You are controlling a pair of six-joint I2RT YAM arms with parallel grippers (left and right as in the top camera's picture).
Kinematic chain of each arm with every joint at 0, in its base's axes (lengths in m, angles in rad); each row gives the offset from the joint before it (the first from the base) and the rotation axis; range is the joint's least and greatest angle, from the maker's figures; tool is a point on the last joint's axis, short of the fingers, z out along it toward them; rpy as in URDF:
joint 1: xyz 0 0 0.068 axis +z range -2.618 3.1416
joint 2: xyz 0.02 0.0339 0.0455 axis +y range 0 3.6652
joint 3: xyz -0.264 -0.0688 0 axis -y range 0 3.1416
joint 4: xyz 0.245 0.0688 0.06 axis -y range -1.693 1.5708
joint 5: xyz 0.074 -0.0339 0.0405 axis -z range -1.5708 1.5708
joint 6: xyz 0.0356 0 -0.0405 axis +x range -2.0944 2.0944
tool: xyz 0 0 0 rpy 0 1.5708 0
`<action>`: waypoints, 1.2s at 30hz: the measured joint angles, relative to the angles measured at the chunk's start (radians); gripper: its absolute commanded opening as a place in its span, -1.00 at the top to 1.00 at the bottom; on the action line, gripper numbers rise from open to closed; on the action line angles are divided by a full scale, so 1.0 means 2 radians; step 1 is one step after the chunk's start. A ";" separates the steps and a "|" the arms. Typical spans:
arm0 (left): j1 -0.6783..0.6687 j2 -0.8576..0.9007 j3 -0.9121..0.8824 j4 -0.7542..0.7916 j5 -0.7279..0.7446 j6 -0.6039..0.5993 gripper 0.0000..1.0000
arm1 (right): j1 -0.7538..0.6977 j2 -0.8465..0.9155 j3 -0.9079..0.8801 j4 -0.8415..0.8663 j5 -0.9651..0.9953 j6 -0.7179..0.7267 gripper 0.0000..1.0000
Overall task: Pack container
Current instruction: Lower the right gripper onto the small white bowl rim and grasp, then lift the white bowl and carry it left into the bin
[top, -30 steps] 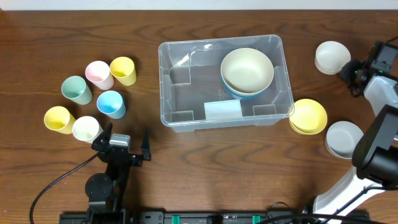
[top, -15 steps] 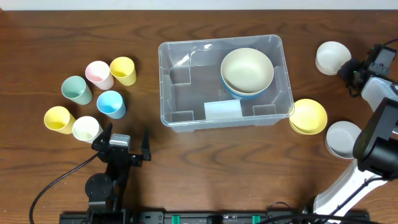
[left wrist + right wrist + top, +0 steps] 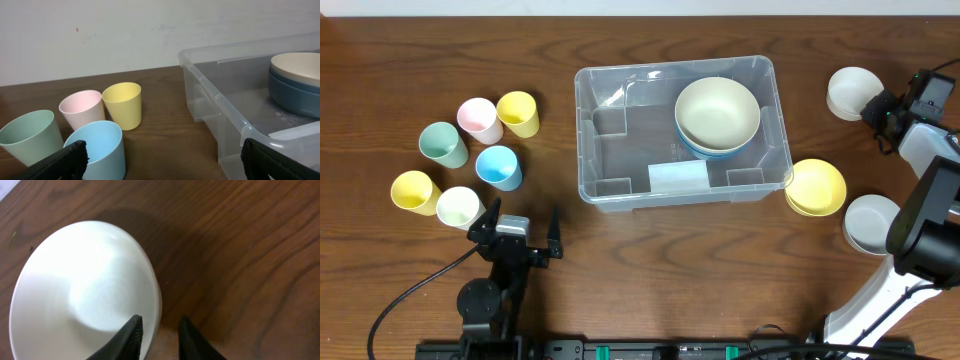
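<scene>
Right tool (image 3: 159, 321) astride bowl (image 3: 85, 295) rim, jaws narrow, not yet clamped. Risk: thin-rim pinch slips on lift, bowl drops onto desk (image 3: 240, 255).

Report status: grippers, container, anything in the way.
Left gripper open, parked by the cups. Right gripper open astride white bowl rim. Container holds three stacked bowls. Nothing blocking.

Container (image 3: 585, 130) clear glossy plastic, table (image 3: 650, 250) dark wood grain, white bowl (image 3: 75, 295) smooth w/ slight sheen

Blue bowls (image 3: 703, 152) mostly hidden under cream bowl (image 3: 717, 110); white bowl (image 3: 85, 290) cropped.
</scene>
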State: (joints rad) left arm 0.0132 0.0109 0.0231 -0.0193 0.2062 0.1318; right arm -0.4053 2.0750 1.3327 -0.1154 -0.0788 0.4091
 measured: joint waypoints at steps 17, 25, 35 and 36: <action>0.000 0.000 0.000 0.000 0.000 0.000 -0.96 | 0.008 0.009 0.006 -0.011 -0.007 0.004 0.98; 0.000 0.000 0.000 0.000 0.000 0.000 -0.96 | 0.007 0.002 0.006 -0.026 -0.008 0.004 0.97; 0.000 0.000 0.000 0.000 0.000 0.000 -0.96 | -0.002 -0.122 0.003 -0.068 -0.021 0.003 0.97; 0.000 0.000 0.000 0.000 0.000 0.000 -0.96 | -0.002 -0.142 0.003 -0.070 -0.028 0.003 0.97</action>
State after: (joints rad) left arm 0.0132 0.0109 0.0231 -0.0193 0.2062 0.1318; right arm -0.4095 1.7905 1.3396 -0.2546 -0.1352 0.4160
